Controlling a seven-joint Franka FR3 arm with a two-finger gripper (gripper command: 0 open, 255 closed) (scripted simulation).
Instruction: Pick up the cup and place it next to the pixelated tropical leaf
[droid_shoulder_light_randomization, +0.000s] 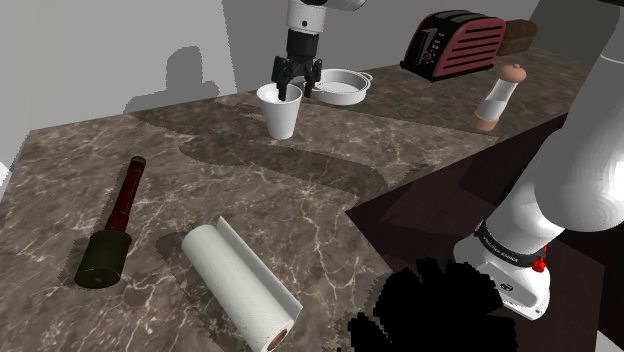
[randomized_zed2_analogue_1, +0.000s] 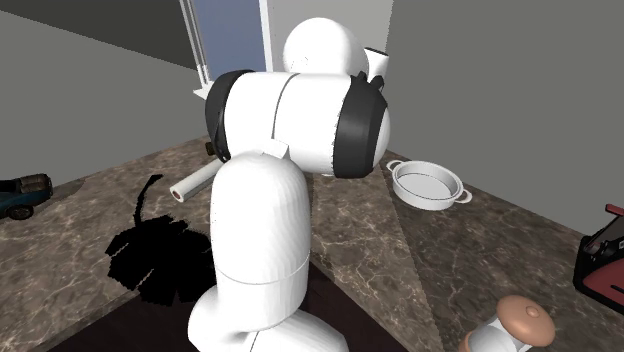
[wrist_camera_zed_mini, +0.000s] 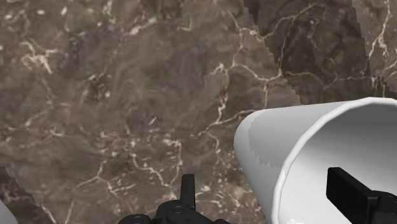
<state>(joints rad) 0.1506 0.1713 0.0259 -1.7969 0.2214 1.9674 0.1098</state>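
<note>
shoulder view: a white cup (droid_shoulder_light_randomization: 281, 115) is standing upright on a brown marble counter (droid_shoulder_light_randomization: 300, 190), well apart from the black pixelated leaf (droid_shoulder_light_randomization: 430, 305), which is lying near the base of the white arm (droid_shoulder_light_randomization: 560, 190). the black gripper (droid_shoulder_light_randomization: 290, 88) is hanging at the cup's rim, one finger dipping inside. a white pan (droid_shoulder_light_randomization: 343, 86) is sitting just behind the cup, with a red toaster (droid_shoulder_light_randomization: 455, 43) and a grinder (droid_shoulder_light_randomization: 497, 98) towards this view's right. a paper towel roll (droid_shoulder_light_randomization: 245, 288) and a dark bottle (droid_shoulder_light_randomization: 110, 230) are lying nearer the front

second exterior view: the arm is blocking the middle, and the leaf (randomized_zed2_analogue_1: 160, 250) is lying to its left

wrist view: the fingers are standing apart, one inside the cup (wrist_camera_zed_mini: 299, 146) and one outside, not clasping its wall
</note>
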